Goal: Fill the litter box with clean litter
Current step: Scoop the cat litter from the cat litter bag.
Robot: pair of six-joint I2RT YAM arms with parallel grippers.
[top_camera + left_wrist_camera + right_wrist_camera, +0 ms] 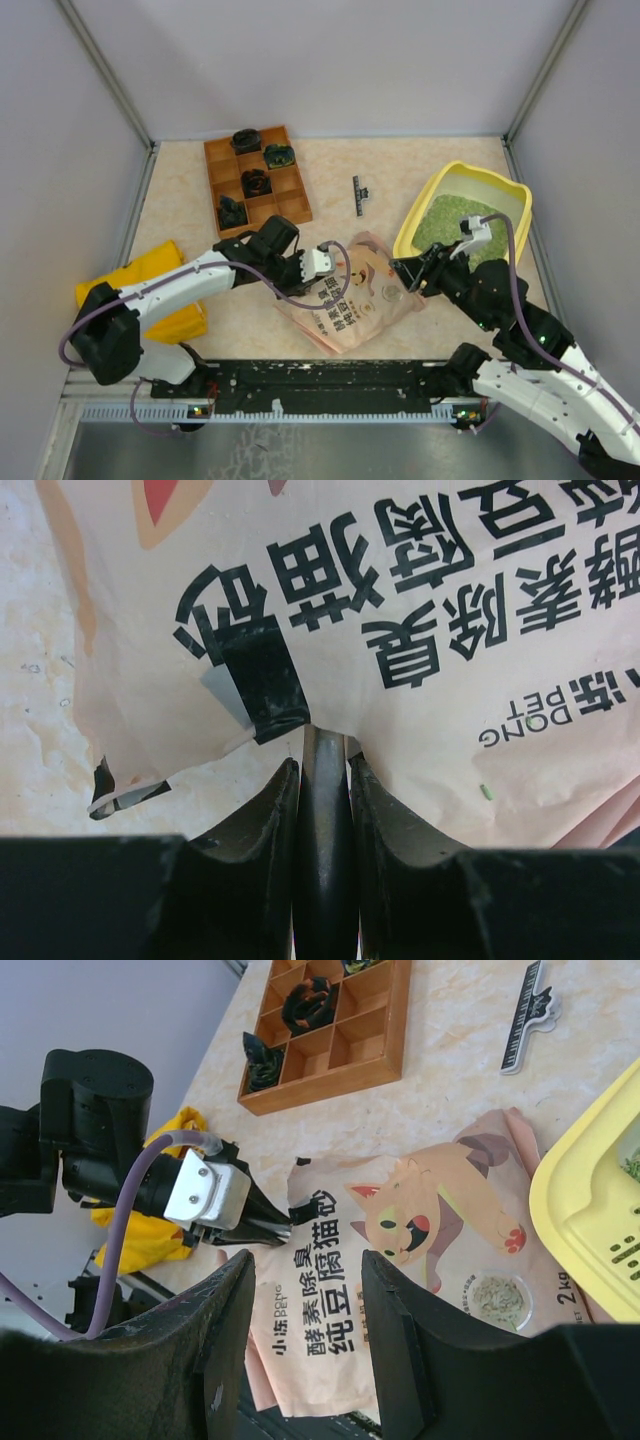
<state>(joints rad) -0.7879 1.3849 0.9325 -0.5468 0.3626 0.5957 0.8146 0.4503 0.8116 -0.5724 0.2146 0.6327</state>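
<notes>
The yellow litter box (480, 173) stands at the right, with green clean litter (445, 220) in it. A pink pouch (350, 295) with a cartoon cat lies flat in the middle. My left gripper (335, 262) is at the pouch's upper left edge. In the left wrist view its jaws (322, 765) are shut on a dark rounded handle (323, 820) whose far end goes under the pouch (450, 630). My right gripper (408, 275) hovers between pouch and litter box. Its jaws (305, 1280) are open above the pouch (400, 1260) and hold nothing.
A brown wooden compartment tray (257, 180) with dark items stands at the back left. A black clip (358, 195) lies behind the pouch. A yellow cloth bag (150, 285) sits under the left arm. Grey walls enclose the table, and a black rail (330, 385) runs along the near edge.
</notes>
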